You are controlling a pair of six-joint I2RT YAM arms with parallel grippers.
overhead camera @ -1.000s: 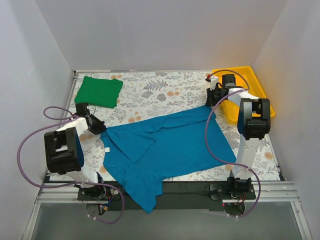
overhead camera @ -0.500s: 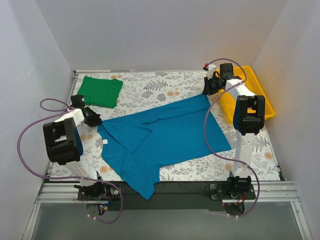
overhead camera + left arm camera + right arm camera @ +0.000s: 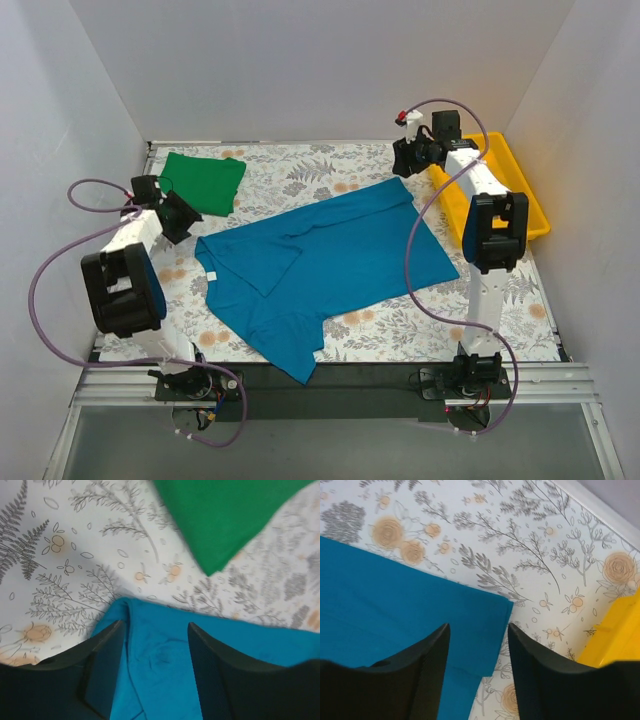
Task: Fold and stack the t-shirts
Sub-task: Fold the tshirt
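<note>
The teal-blue t-shirt (image 3: 320, 265) lies spread and slanted on the floral table cover (image 3: 330, 175), between the two grippers. One flap on its left side is laid over the body, and one part of it reaches over the near edge of the table. The left gripper (image 3: 155, 627) has its fingers apart and grasps nothing. The left corner of the teal shirt lies directly under and between them, with a small raised wrinkle. The right gripper (image 3: 478, 628) is also spread and empty. The far right corner of the teal shirt lies flat just under its fingers. The green t-shirt (image 3: 200, 182) is already folded. Its corner lies a little ahead of the left fingertips, apart from the teal shirt.

I see some risks. Because the shirt lies slanted, the next fold may come out crooked. The part over the edge could pull the cloth down if a grip is weak. The left fingers work near the green shirt and could catch its corner and open the fold. The right arm's purple cable (image 3: 413, 250) hangs over the teal cloth and may drag it.

The yellow tray (image 3: 615, 640) is just to the right of the right gripper. The part which shows holds nothing, and the arm hides the rest.
</note>
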